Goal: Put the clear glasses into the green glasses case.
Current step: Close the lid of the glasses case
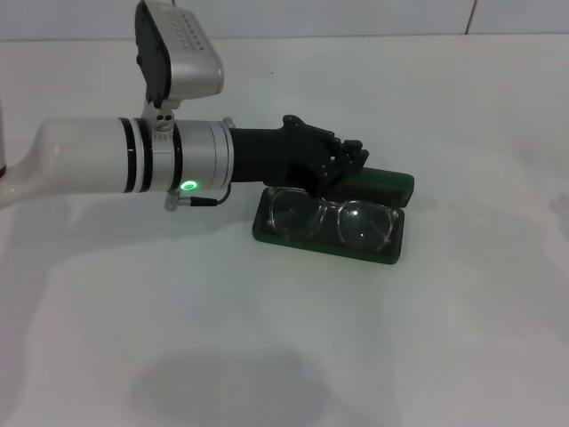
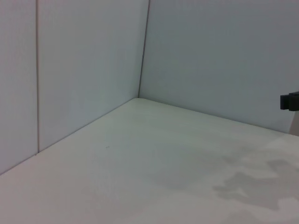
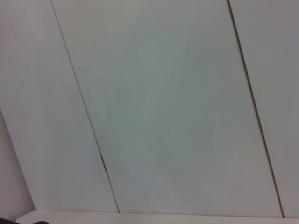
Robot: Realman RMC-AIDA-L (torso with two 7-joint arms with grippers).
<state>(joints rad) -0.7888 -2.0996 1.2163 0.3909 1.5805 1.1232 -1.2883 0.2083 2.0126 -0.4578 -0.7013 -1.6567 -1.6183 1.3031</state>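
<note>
The green glasses case (image 1: 391,254) lies open in the middle of the white table in the head view. Its lid (image 1: 388,184) is folded back behind the base. The clear glasses (image 1: 331,221) rest inside the base, lenses facing up, about as wide as the case. My left arm reaches in from the left, and its black left gripper (image 1: 354,160) hovers at the rear left of the case, right over the lid's near end. Whether it touches the lid is unclear. The right gripper is out of view; its wrist view shows mostly wall panels.
The white table (image 1: 284,356) spreads wide on every side of the case. White wall panels (image 2: 93,70) close off the back and meet in a corner. A small dark part (image 2: 289,101) pokes in at the edge of the left wrist view.
</note>
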